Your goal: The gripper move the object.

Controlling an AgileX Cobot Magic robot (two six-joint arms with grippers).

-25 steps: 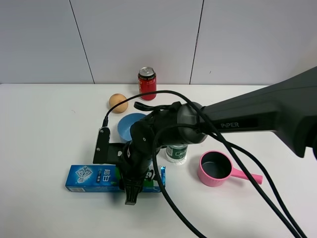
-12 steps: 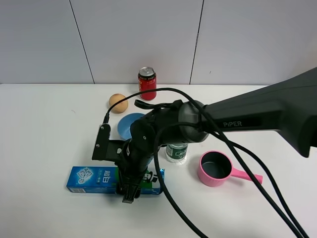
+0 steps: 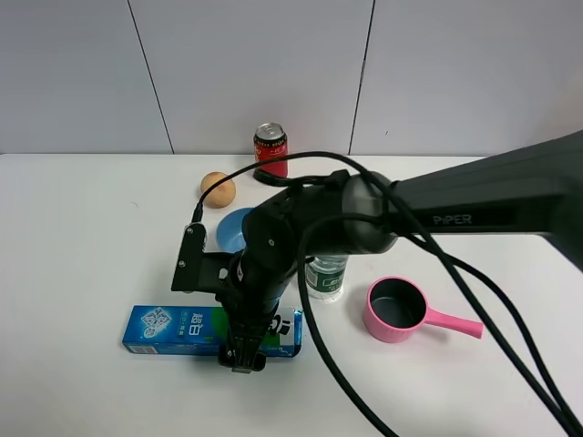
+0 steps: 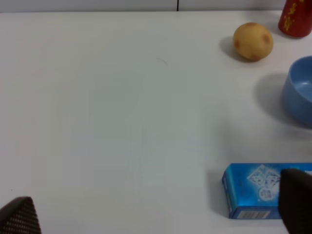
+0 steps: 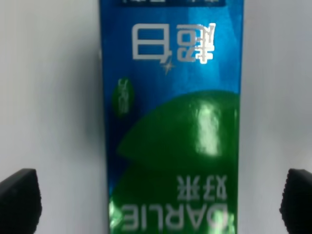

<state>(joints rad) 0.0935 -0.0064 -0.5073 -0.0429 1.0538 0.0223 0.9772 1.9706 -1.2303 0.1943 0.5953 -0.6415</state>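
Observation:
The blue and green DARLIE toothpaste box [image 3: 173, 329] lies flat on the white table [image 3: 82, 237] at the front left. My right gripper [image 3: 243, 353] reaches across the middle and points down over the box's right part. In the right wrist view the box [image 5: 170, 122] lies between the two black fingertips [image 5: 19, 200], which stand wide apart and clear of its sides; the right gripper [image 5: 158, 204] is open. My left gripper [image 4: 156, 214] is open and empty, hovering over bare table; the box's end [image 4: 251, 190] shows beside one fingertip [image 4: 295, 200].
A blue bowl [image 3: 235, 228], a potato [image 3: 217, 188] and a red can [image 3: 271, 147] stand behind the box. A green-labelled clear bottle [image 3: 325, 276] and a pink scoop [image 3: 398, 309] stand to its right. Cables trail from the arm toward the front right.
The right arm has shifted its pose and the gripper has settled lower over the box. The box has barely moved.

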